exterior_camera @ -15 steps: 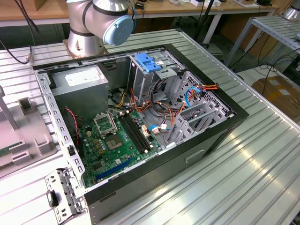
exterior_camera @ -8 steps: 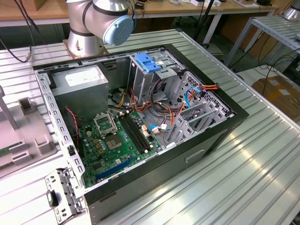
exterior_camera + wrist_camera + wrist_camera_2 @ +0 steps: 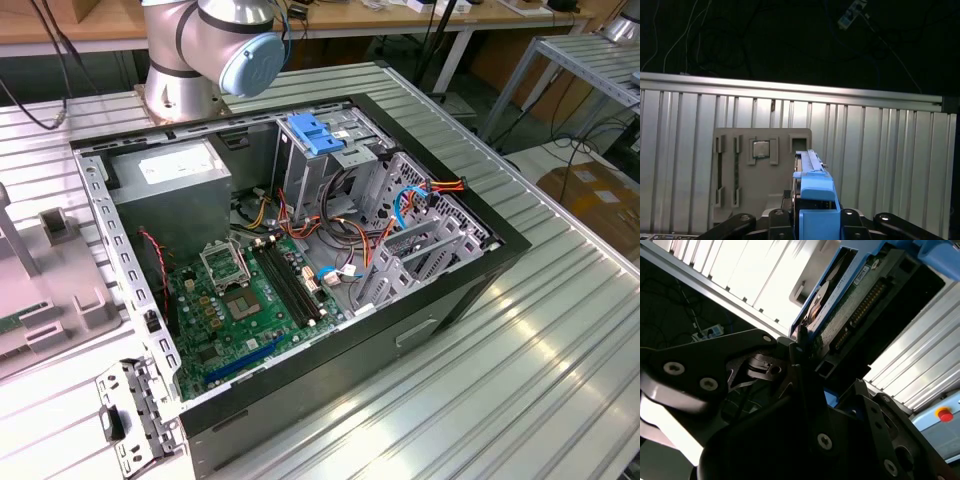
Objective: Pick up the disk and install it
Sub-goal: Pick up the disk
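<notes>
Gripping the disk (image 3: pixel 815 197) by its blue rails, gripper (image 3: pixel 815 216) closed on it in the first wrist view, ribbed table (image 3: pixel 890 165) beyond it, grey fixture (image 3: pixel 765 185) with a chip (image 3: pixel 759 148) just beside, open case (image 3: pixel 330 390) in the exterior view.

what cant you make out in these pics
- Second wrist view: the disk sits nearly edge-on, so its label cannot be read, and the frame edge cuts off its far end.
- First wrist view: where the jaws meet the disk is hidden behind the links of the gripper.
- Exterior view: the arm is cut off by the top edge; the slots of the drive cage are hidden under the blue bracket and cables.
</notes>
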`<state>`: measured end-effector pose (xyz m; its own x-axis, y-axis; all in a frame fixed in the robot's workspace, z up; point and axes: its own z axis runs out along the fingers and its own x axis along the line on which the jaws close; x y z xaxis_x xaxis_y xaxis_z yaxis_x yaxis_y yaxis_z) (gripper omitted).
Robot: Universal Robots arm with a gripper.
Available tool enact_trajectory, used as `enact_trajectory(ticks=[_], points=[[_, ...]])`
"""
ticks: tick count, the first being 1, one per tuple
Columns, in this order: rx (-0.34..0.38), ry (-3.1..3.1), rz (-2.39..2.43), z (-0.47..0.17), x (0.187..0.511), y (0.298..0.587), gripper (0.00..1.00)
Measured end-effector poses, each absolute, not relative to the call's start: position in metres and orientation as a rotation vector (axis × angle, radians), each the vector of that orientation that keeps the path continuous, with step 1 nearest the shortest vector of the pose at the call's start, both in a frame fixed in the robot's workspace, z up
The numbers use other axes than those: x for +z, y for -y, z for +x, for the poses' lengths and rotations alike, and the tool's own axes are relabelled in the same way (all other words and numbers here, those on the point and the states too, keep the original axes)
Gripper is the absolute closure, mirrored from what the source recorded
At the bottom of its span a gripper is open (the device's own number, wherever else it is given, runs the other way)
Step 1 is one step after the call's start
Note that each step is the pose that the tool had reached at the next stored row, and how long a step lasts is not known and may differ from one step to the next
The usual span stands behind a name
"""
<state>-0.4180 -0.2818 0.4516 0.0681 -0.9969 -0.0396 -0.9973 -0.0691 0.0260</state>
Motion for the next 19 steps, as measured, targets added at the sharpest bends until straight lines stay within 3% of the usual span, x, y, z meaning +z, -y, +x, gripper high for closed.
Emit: enact_trajectory(ticks=[19], points=[[0.073,-2.138,-2.290,-0.418,0.468,0.281,0.63]])
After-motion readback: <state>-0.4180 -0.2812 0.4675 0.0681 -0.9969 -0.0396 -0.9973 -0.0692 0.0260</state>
